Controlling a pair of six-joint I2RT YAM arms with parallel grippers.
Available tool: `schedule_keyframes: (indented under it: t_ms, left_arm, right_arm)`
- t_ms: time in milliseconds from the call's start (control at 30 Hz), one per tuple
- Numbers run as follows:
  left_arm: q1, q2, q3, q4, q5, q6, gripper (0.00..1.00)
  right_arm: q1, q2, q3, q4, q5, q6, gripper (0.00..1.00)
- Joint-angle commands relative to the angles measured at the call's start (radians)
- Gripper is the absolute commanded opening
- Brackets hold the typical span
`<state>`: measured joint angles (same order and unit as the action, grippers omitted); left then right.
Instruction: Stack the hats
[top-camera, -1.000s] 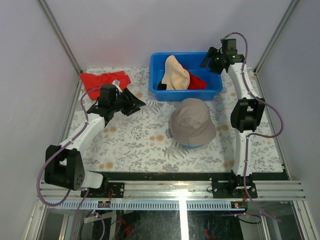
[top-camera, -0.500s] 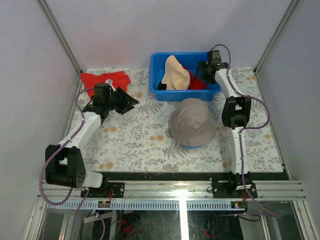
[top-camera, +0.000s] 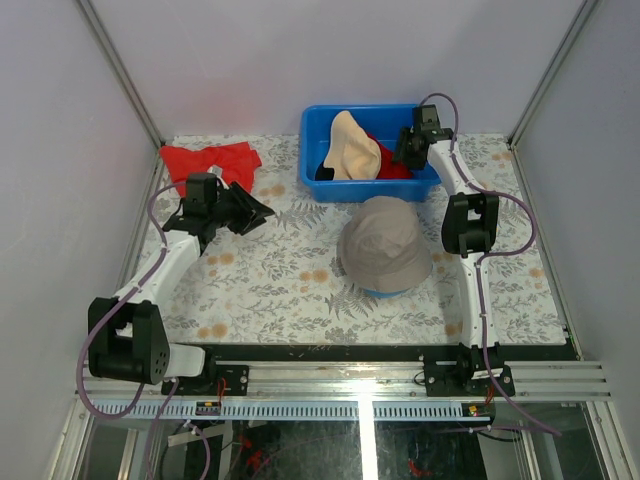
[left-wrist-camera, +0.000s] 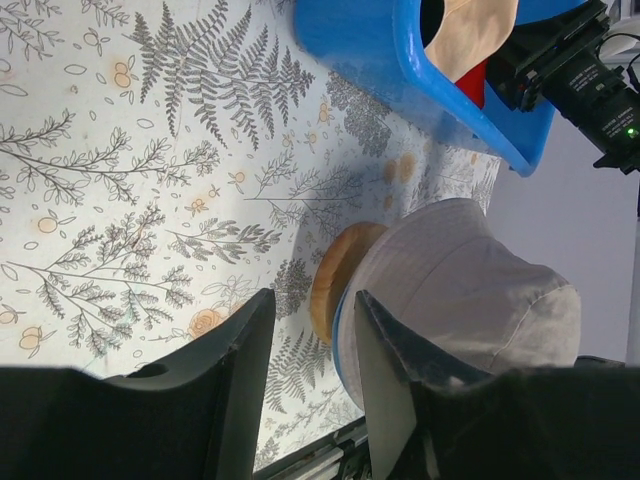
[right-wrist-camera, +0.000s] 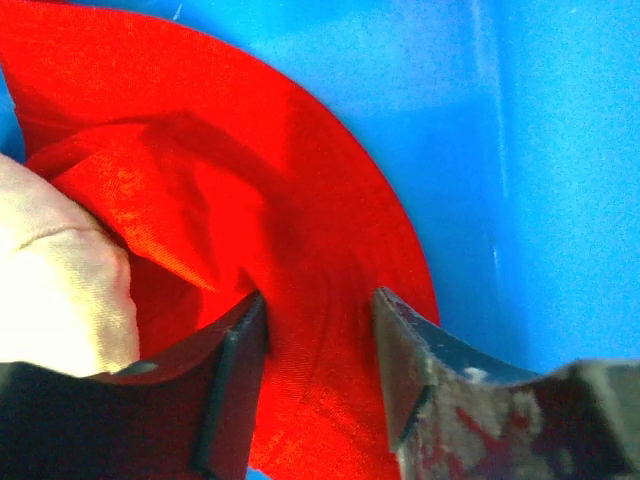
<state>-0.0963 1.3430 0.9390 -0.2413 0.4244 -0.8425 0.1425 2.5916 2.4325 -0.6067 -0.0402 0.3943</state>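
From my station the right end effector (right-wrist-camera: 318, 310) is down inside the blue bin (top-camera: 310, 140), at its right end. Its fingers stand apart and press onto the red hat (right-wrist-camera: 300, 200), with a strip of red fabric lying between them. That hat lies low on the bin floor, its curved brim edge sweeping toward the bin's right wall. The peach hat (top-camera: 352, 145) touches it on the left, propped on edge and leaning, its long axis running from the near wall of the bin to the far one.

The left end effector (left-wrist-camera: 312, 310) hovers over the left part of the surface (top-camera: 280, 290), fingers spread with only the fern print between them. It points right, toward the stack.

The grey-khaki hat (top-camera: 385, 245) sits crown up and brim down just in front of the bin. It covers the blue hat (top-camera: 385, 292), of which I see only a sliver of rim. Both sit on a wooden stand (left-wrist-camera: 330, 280). A flat red cloth (top-camera: 210, 160) lies at the far left corner
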Motion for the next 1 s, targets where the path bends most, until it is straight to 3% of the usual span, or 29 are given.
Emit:
schedule_keyframes:
  t_ms: [0,267,733,967]
  left_arm:
    - [0.01,-0.027,-0.017,0.0,-0.004,-0.003,0.34]
    - [0.01,-0.021,0.0,0.0,0.01,0.001,0.22]
    - [0.01,-0.026,0.057,-0.01,0.048,0.008,0.19]
    - [0.01,-0.058,0.158,-0.068,0.051,0.016,0.29]
  right_arm:
    - [0.006,-0.002,-0.012,0.018,-0.047,0.027,0.41]
    - [0.006,-0.071,-0.006,0.019,-0.081,0.061,0.0]
    - [0.006,-0.369,0.052,0.052,-0.052,0.092,0.0]
    - [0.005,-0.485,0.031,0.047,-0.063,0.09,0.0]
